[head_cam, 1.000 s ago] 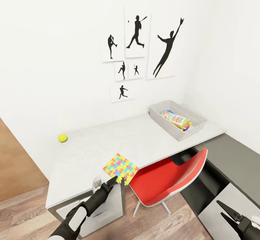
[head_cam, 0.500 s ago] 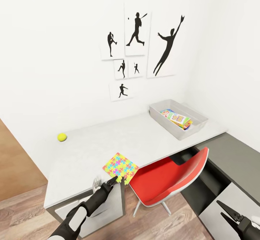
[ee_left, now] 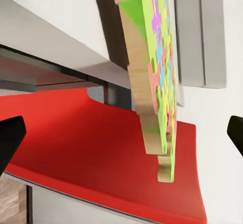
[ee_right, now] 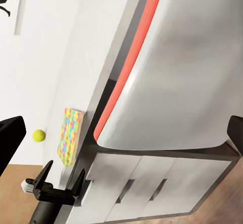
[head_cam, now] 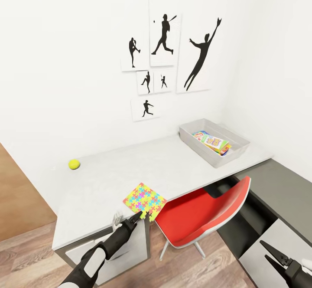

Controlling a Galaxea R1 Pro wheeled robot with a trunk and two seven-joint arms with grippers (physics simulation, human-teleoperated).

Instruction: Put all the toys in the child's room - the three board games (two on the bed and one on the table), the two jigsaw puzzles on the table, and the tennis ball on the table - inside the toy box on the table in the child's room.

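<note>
Jigsaw puzzle (head_cam: 144,201) overhangs the table (head_cam: 173,166) edge, between the left gripper's (head_cam: 144,214) spread fingers. Right gripper (head_cam: 269,254) hangs spread at four o'clock.

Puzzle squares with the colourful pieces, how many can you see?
1. The jigsaw puzzle lies at the table's front edge, by the left end effector. Another may be hidden inside the toy box.

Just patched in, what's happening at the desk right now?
The left pincer is open at the near edge of the table, straddling a jigsaw puzzle that overhangs the edge above the red chair; its fingers are not closed on it. The tennis ball sits near the wall. The toy box at the far end holds colourful board games. The right pincer hangs open and empty, low beside the chair.
</note>
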